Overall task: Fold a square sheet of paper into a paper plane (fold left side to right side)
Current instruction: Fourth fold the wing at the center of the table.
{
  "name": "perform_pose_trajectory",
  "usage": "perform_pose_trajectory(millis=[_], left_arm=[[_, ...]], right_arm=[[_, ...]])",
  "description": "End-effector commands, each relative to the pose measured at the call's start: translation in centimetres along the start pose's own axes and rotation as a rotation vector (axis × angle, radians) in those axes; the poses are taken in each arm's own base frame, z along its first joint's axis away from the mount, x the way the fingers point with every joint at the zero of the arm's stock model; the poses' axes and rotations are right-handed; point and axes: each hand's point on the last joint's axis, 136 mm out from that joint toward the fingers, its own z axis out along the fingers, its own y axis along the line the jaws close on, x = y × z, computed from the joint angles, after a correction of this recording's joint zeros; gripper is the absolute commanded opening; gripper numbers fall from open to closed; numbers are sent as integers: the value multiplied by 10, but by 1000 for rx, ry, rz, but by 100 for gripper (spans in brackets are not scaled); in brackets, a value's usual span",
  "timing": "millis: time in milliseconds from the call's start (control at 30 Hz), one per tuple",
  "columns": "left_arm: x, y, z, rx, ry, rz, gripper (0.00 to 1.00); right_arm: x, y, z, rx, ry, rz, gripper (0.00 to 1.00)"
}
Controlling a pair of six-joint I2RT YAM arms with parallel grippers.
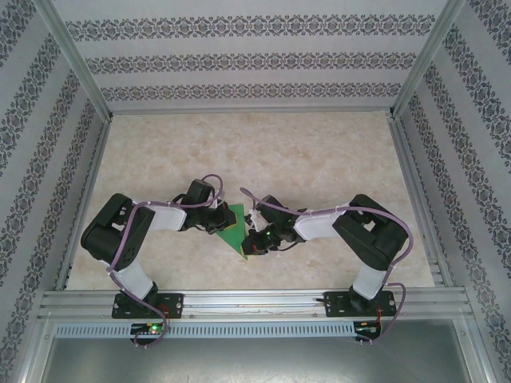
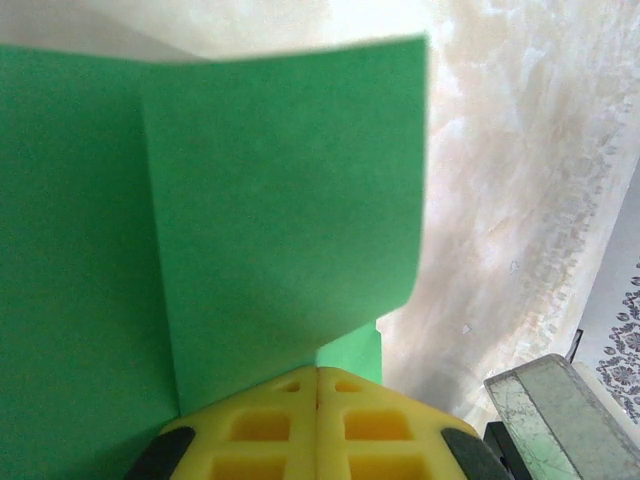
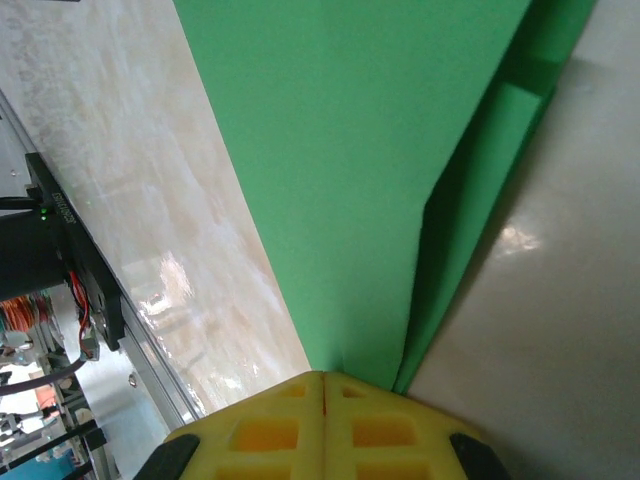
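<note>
The green sheet of paper (image 1: 234, 230), creased into a pointed triangle, lies on the table between the two arms, its point toward the near edge. My left gripper (image 1: 219, 226) is at its left side and my right gripper (image 1: 255, 242) at its near point. In the left wrist view the yellow fingers (image 2: 280, 420) are shut at the lower edge of a raised, curling flap of the paper (image 2: 280, 200); a lower layer shows beneath. In the right wrist view the paper (image 3: 370, 150) narrows to a tip pinched in the shut right gripper (image 3: 325, 375), with a folded layer along its right side.
The marbled tabletop (image 1: 263, 152) stretches away behind the paper, fenced by metal frame posts and patterned walls. An aluminium rail (image 1: 255, 299) with both arm bases runs along the near edge. A dark arm base and cables (image 3: 50, 260) show left of the paper.
</note>
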Motion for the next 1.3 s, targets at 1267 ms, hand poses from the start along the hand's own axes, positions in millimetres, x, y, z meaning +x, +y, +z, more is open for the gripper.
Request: perform_pose_trajectory(millis=[1267], left_arm=[[11, 43, 0, -179, -11, -42, 5]], right_arm=[[0, 43, -40, -89, -83, -113, 0]])
